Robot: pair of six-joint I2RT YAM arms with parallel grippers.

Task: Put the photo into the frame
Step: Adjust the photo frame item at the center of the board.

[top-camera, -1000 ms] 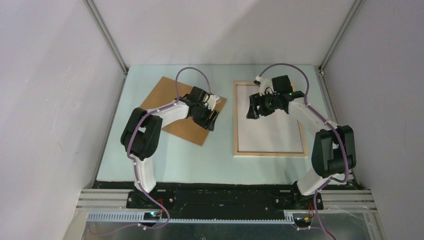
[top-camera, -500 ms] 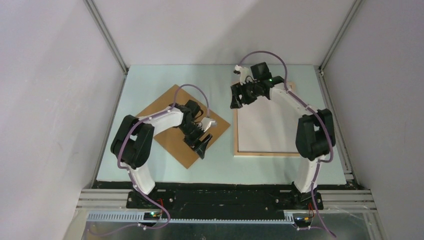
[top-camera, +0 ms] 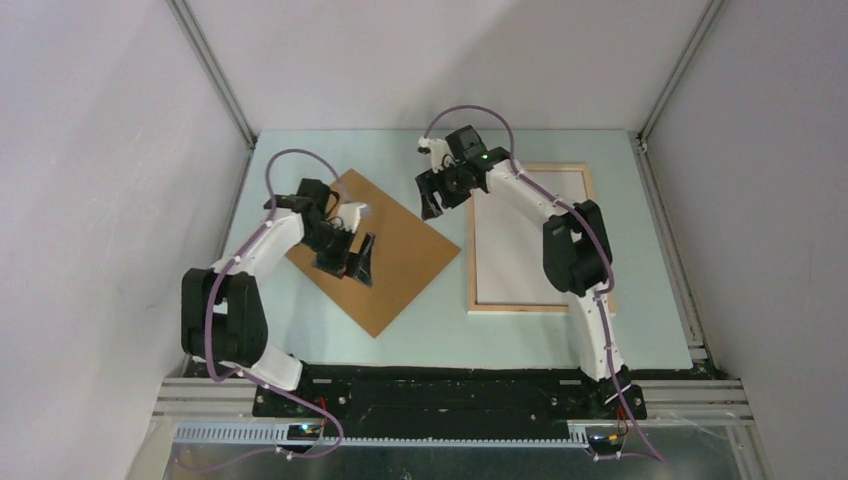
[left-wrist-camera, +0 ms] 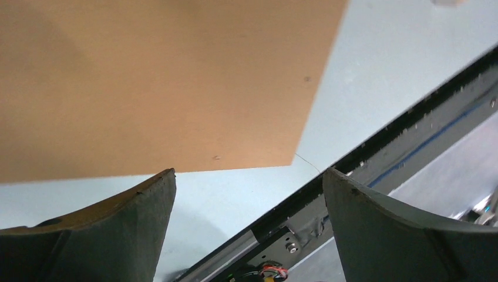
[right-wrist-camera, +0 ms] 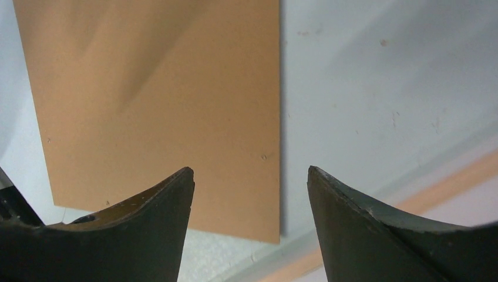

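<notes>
Left fingers [left-wrist-camera: 106, 235] spread wide over the board [top-camera: 400, 262], right fingers [right-wrist-camera: 135, 235] spread too, empty, between board and frame [top-camera: 530, 308].

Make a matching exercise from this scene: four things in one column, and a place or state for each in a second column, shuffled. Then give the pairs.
Things:
1. brown board
2. frame
3. left fingers
4. right fingers

Places and states:
A. lies flat and straight, on the right
B. lies flat, turned like a diamond, left of centre
C. open and holding nothing, over the gap between board and frame
D. open and holding nothing, above the board's left part

Pairs: 1-B, 2-A, 3-D, 4-C
</notes>
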